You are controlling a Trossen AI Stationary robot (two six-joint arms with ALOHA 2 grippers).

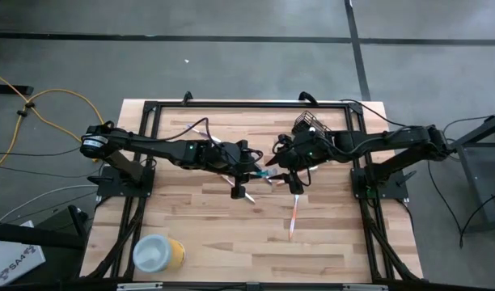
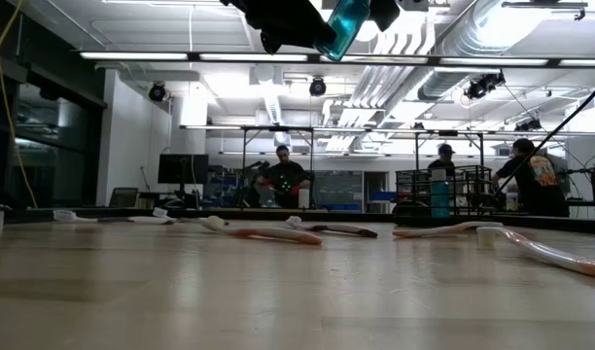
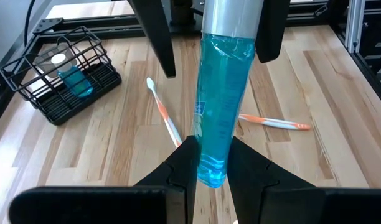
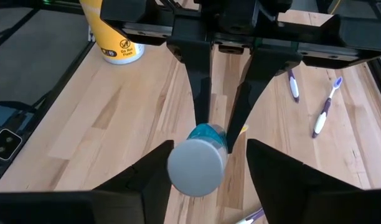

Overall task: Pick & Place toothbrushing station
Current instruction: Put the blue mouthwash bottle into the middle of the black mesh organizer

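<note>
Seen from above, a yellow cylinder with a white top (image 1: 158,254) lies at the lower left of the bench (image 1: 336,242), well apart from everything else. Moving right, the left arm reaches in toward the middle, and its tool (image 3: 210,167) pinches the bottom end of a clear blue tube (image 3: 220,106), held up in the air off the wood. In the left wrist view the two dark fingers (image 3: 184,163) press against either side of the tube's crimped end.

Just right of centre, the right arm comes in from the right side, and its tool (image 4: 203,168) sits around the same tube's silver cap (image 4: 197,167). Its fingers (image 4: 144,174) stand spread on both sides of the cap with gaps showing, not touching it.

Under the two tools, several thin toothbrushes lie scattered flat on the bench: an orange and white one (image 3: 164,112) beside another orange one (image 3: 274,122), and a pale one (image 1: 294,217) lower down in the overhead frame. Two purple ones (image 4: 325,107) lie at the right of the right wrist view.

At the upper right of the overhead frame, the black wire-mesh holder (image 1: 309,123) stands near the bench's back edge, with a second small blue tube (image 3: 75,79) upright inside it.
</note>
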